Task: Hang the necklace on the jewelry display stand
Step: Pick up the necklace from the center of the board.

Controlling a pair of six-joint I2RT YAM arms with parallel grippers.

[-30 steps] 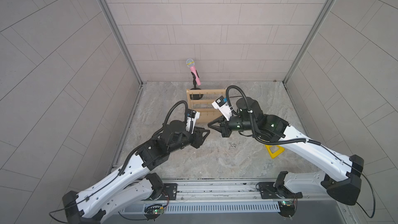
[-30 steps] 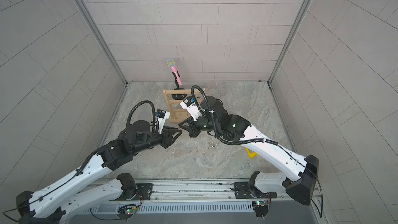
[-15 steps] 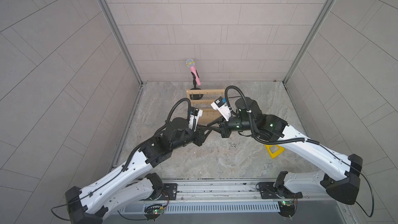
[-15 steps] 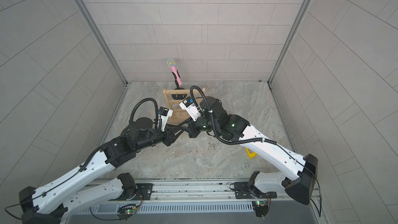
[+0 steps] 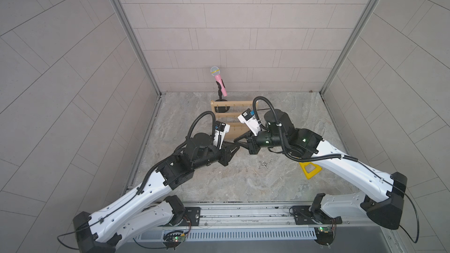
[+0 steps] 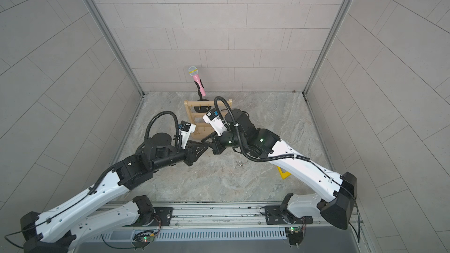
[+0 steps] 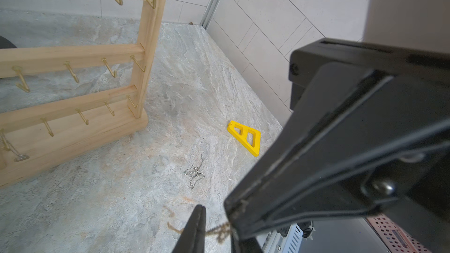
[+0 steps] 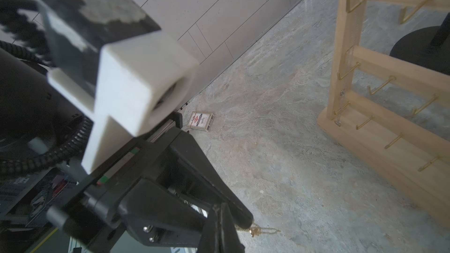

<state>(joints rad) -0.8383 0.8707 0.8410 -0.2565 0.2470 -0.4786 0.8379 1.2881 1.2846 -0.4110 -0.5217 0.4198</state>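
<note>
Left hand [image 7: 199, 212], wider a second ago, now partly open around gold necklace [image 8: 255, 231], right hand [image 8: 220, 212] clamped on it

a pink microphone [image 5: 220, 82] on a black stand [image 5: 221, 109] rises well beyond the right hand [image 5: 237, 140]; a yellow triangular frame [image 5: 310, 170] lies flat on the surface [image 5: 243, 186] beneath the right arm.

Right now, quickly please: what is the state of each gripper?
Left gripper: looks partly open around the gold necklace.
Right gripper: closed, holding the gold necklace.
</note>
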